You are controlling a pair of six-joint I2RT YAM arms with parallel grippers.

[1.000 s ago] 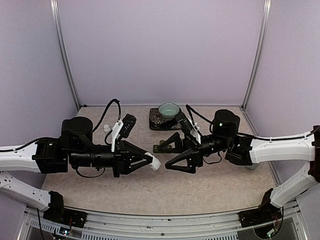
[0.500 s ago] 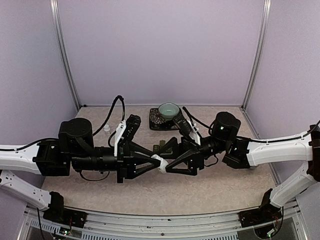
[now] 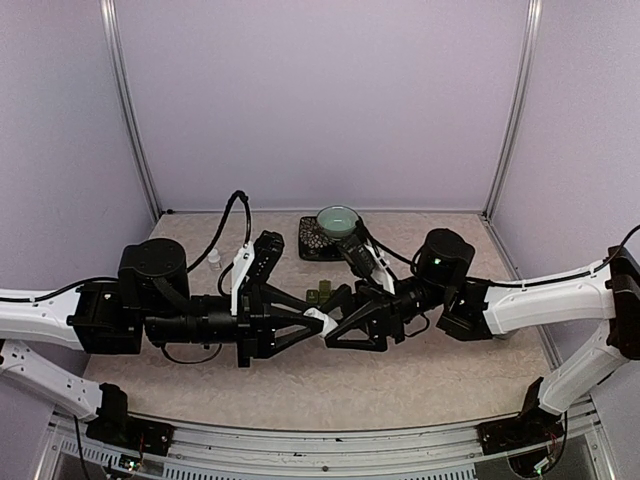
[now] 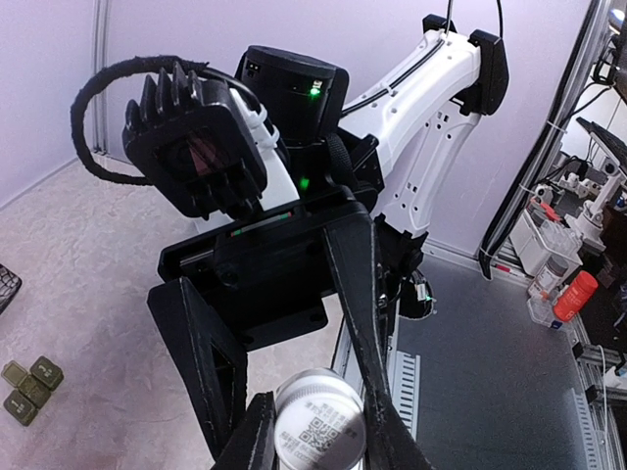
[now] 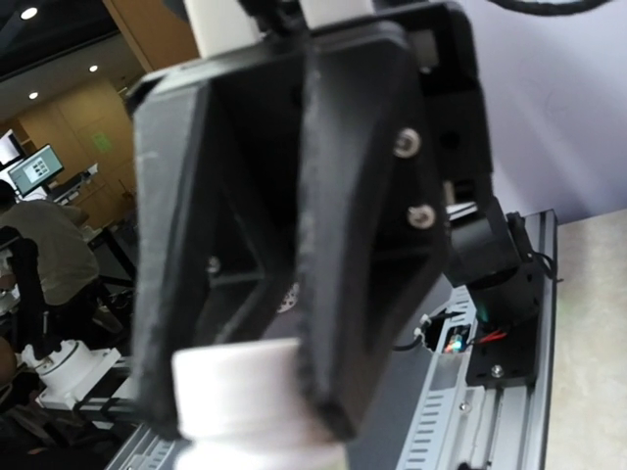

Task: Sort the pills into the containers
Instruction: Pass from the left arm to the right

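Our left gripper point(image 3: 316, 322) clamps the white bottle point(image 4: 318, 428). Our right gripper point(image 3: 333, 328) straddles its free end, and we cannot tell if it grips. We should seat squarely before twisting. The containers point(image 3: 319, 294) lie on the table point(image 3: 420, 380), just behind.

bowl point(image 3: 337, 218): teal, on mat, back centre of counter
mat point(image 3: 310, 238): dark, patterned, under bowl
vial point(image 3: 213, 259): small, whitish, upright, left of mat
counter point(image 3: 400, 385): beige, speckled
walls point(image 3: 320, 100): lilac, metal posts point(image 3: 128, 110) at corners
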